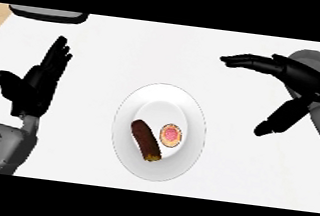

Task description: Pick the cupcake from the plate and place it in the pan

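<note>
A white plate (141, 105) lies in the middle of the white counter. On it sits a small cupcake (171, 135) with a pink top and tan rim, beside a brown oblong piece of food (146, 140). The pan (49, 14) shows only as a dark grey rim at the top left edge. My right hand (294, 77) hovers open to the upper right of the plate, fingers pointing left and thumb hanging down, apart from the cupcake. My left hand (38, 81) rests open at the left, fingers up.
Wooden surface shows at the far top left and top right corners beyond the white counter. The brown food lies right next to the cupcake on its left side.
</note>
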Motion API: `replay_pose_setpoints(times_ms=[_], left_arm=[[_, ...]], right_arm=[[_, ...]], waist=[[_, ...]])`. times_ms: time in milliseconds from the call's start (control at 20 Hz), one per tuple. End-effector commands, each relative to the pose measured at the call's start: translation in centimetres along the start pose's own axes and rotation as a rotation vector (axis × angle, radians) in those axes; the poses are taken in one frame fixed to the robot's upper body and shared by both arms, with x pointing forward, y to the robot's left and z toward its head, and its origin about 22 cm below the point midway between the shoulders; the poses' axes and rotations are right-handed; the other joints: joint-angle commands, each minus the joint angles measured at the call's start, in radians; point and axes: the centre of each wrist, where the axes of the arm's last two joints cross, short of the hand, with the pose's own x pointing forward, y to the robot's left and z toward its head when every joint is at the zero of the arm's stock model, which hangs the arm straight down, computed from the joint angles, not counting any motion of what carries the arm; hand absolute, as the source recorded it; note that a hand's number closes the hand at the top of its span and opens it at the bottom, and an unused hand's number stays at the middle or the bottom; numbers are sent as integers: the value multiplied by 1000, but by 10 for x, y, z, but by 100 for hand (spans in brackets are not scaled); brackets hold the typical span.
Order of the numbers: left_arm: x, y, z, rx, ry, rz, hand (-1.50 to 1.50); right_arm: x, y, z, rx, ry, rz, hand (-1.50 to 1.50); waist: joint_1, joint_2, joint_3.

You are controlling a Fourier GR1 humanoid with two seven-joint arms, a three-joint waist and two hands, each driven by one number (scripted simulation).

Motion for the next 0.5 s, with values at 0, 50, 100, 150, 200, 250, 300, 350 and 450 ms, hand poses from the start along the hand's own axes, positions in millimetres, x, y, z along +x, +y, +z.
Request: replay_pose_setpoints(times_ms=[0,50,100,150,200,250,300,350,450], left_arm=[[12,17,-9,24,-5,-4,0],[0,9,2,4,8,-22,0],[-4,-8,-2,16,16,-3,0],[-5,8,4,17,20,-6,0],[-13,0,13,21,3,-4,0],[-16,21,17,15,5,12,0],[15,3,8,15,1,-4,0],[20,1,-7,14,1,-6,0],[-9,4,11,13,2,-3,0]], right_arm=[[31,-44,-20,135,49,130,-150],[35,-46,-39,137,59,121,-150],[47,-49,-44,154,41,127,-150],[46,-42,-53,153,30,109,-150],[52,-48,-69,150,34,140,-150],[47,-33,-65,144,18,146,-150],[54,-46,-67,138,12,184,-150],[64,-19,-92,133,-8,190,-150],[67,-27,-84,129,-9,204,-150]], waist=[[-10,-3,-1],[-5,-3,-1],[-22,-5,-1],[-19,-5,-1],[-11,-4,-1],[-18,-5,-1],[-16,-6,0],[-26,-6,-1],[-26,-6,-1]])
